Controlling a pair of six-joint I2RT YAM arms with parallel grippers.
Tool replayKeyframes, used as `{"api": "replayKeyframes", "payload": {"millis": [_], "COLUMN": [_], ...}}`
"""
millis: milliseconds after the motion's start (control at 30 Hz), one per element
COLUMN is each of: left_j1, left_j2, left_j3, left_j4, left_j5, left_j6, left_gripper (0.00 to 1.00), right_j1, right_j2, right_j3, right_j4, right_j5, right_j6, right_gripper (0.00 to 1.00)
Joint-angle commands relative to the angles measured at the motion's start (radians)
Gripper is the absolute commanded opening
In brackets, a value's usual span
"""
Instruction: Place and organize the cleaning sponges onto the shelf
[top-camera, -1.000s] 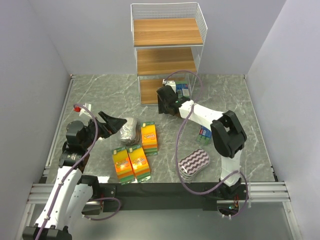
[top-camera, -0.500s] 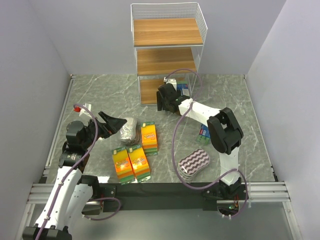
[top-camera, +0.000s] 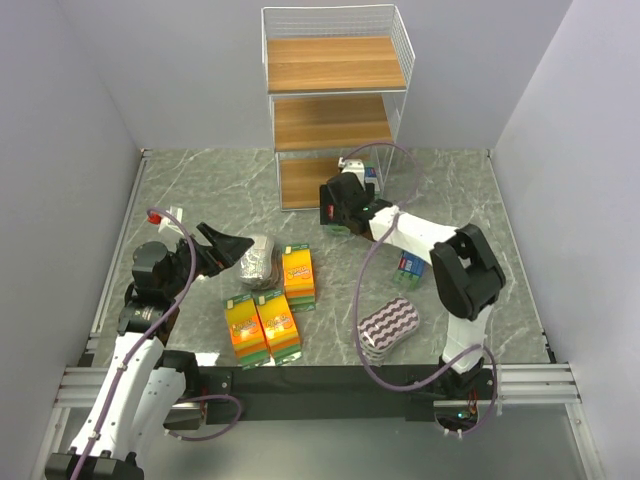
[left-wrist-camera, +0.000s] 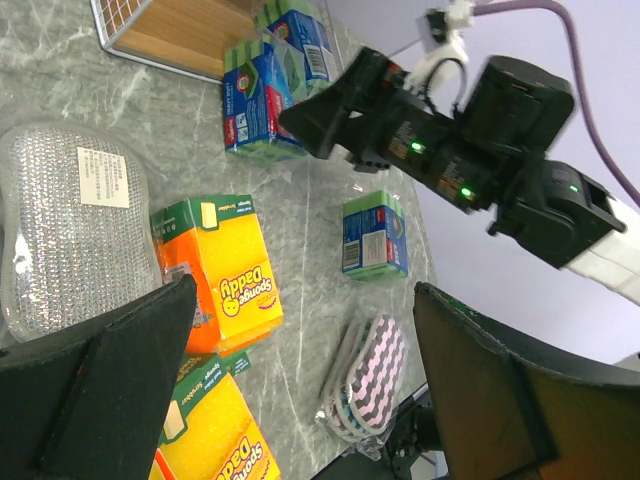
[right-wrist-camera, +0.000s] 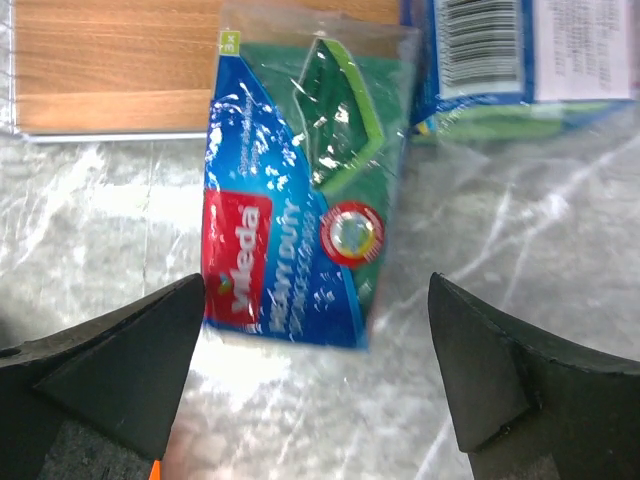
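The shelf (top-camera: 335, 110) stands at the back; its bottom tier shows in the right wrist view (right-wrist-camera: 120, 70). My right gripper (top-camera: 335, 207) is open and empty, its jaws wide just in front of a blue-green pack (right-wrist-camera: 300, 190) lying on the table at the bottom tier's front edge. A second blue-green pack (right-wrist-camera: 510, 60) lies beside it. A third (top-camera: 410, 267) lies mid-table. My left gripper (top-camera: 225, 248) is open and empty beside the silvery-grey sponge (top-camera: 258, 260). Three orange-yellow packs (top-camera: 298, 275) (top-camera: 246, 330) (top-camera: 280, 325) and the purple-white striped sponge (top-camera: 388, 328) lie near the front.
Grey walls close in the marble table (top-camera: 200, 190) on the left, right and back. The right arm's cable (top-camera: 355, 290) loops over the table between the orange packs and the striped sponge. The shelf's two upper tiers hold nothing.
My right gripper has shifted a little to the right, with its elbow swinging right. The left arm and the packs near it have not moved.
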Motion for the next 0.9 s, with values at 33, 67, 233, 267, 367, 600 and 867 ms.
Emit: {"api": "replayKeyframes", "payload": {"millis": [33, 67, 233, 267, 367, 600, 867], "left_j1": [0.000, 0.000, 0.000, 0.000, 0.000, 0.000, 0.000], "left_j2": [0.001, 0.002, 0.015, 0.015, 0.016, 0.030, 0.030], "left_j3": [0.010, 0.008, 0.002, 0.002, -0.007, 0.002, 0.013], "left_j4": [0.040, 0.045, 0.054, 0.057, 0.076, 0.079, 0.073], "left_j5": [-0.002, -0.002, 0.007, 0.008, 0.012, 0.019, 0.021], "left_j6": [0.009, 0.009, 0.006, 0.003, -0.005, -0.008, -0.005], "left_gripper": [0.96, 0.96, 0.96, 0.96, 0.96, 0.96, 0.96], "right_j1": [0.023, 0.034, 0.055, 0.055, 0.055, 0.057, 0.055], "right_j2": [-0.138, -0.169, -0.235, -0.234, -0.221, -0.137, -0.010], "right_j3": [-0.050, -0.067, -0.136, -0.139, -0.157, -0.170, -0.107], "right_j4": [0.050, 0.054, 0.013, -0.001, -0.026, -0.041, -0.007], "right_j5": [0.028, 0.030, 0.010, 0.007, -0.022, -0.099, -0.116], "right_j6": [0.017, 0.017, 0.062, 0.071, 0.109, 0.157, 0.178], "right_gripper": [0.98, 0.98, 0.80, 0.67, 0.10, 0.00, 0.00]}}
